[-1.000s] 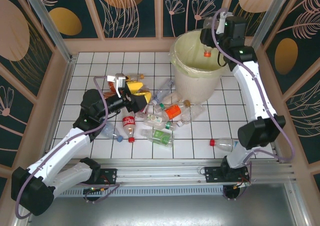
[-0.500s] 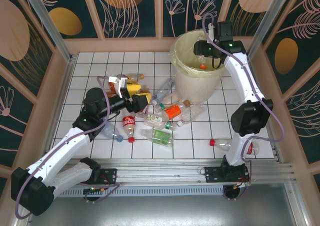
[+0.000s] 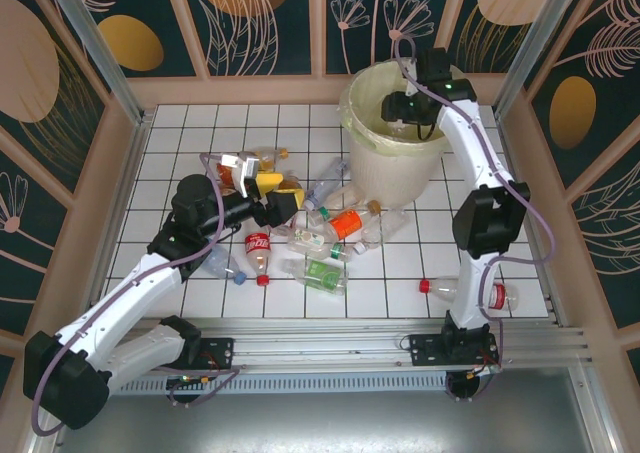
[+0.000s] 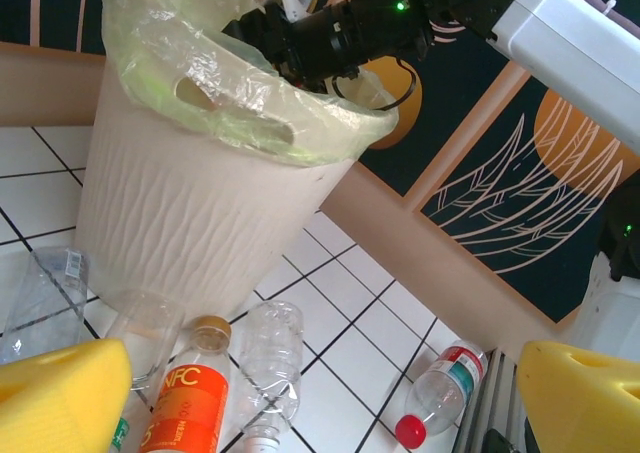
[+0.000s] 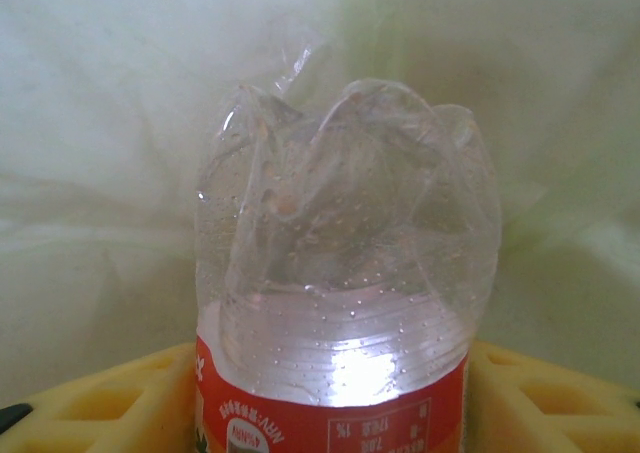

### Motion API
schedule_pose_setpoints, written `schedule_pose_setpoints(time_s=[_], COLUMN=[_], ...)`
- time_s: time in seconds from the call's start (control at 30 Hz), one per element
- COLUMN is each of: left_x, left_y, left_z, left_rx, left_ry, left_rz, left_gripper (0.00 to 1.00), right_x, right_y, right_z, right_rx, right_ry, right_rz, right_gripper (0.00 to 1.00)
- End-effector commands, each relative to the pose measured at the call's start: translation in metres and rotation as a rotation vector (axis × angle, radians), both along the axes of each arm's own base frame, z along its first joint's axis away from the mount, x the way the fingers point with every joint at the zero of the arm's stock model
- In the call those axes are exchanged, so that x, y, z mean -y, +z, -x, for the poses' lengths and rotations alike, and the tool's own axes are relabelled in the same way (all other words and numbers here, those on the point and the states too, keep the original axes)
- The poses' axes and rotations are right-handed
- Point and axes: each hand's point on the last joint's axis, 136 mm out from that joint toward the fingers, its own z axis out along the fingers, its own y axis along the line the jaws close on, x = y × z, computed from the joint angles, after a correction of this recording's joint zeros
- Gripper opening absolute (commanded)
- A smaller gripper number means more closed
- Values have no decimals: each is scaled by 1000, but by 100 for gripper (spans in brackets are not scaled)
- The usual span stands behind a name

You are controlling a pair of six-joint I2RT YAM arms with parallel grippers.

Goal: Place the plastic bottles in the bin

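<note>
Standing at the near edge, notes.

Left claw (image 3: 272, 191): released, yellow fingers (image 4: 60, 398) wide apart, high over the left side of the plastic bottles (image 3: 320, 241) heaped mid-bench (image 3: 180, 133). Just ahead of it lies an orange-labelled bottle (image 4: 190, 408), cap toward the bin (image 3: 390, 173).

The bin stands toward the far right corner.

Right claw (image 3: 402, 108): down inside the bin's mouth, grasping a red-labelled bottle (image 5: 345, 303) with pads against both sides. The bottle's long axis runs straight out from the claw, base toward the liner (image 5: 120, 123). Judgement: letting go should drop it in.

A stray bottle lies by the near right corner, nearer the right arm. The heap is nearer the left.
</note>
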Motion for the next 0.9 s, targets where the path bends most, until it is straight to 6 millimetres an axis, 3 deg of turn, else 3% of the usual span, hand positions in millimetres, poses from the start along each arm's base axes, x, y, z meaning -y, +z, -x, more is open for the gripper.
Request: schedule_pose_setpoints(time_s=[0.0,0.27,0.5,0.63,0.87], left_x=[1,2,4,4,6], left_y=[1,-17,-18,-17,-11], left_z=[-2,-6,-7,-6,-5], left_rx=[20,-14,-16,-8,11], left_ry=[4,9,3,-3,-16], left_rz=[-21,-75,-70,-66,-56], left_gripper=[99,98,99,99,99], right_x=[-4,0,-2,-3,-7], right_y=[-6,-21,-16,-5,40], right_z=[1,0,0,-2,-1], right_rx=[-35,-71,-65,-38,67], right_ry=[14,6,15,13,25], right_rz=[1,31,28,18,-28], right_gripper=[62,67,76,79,79])
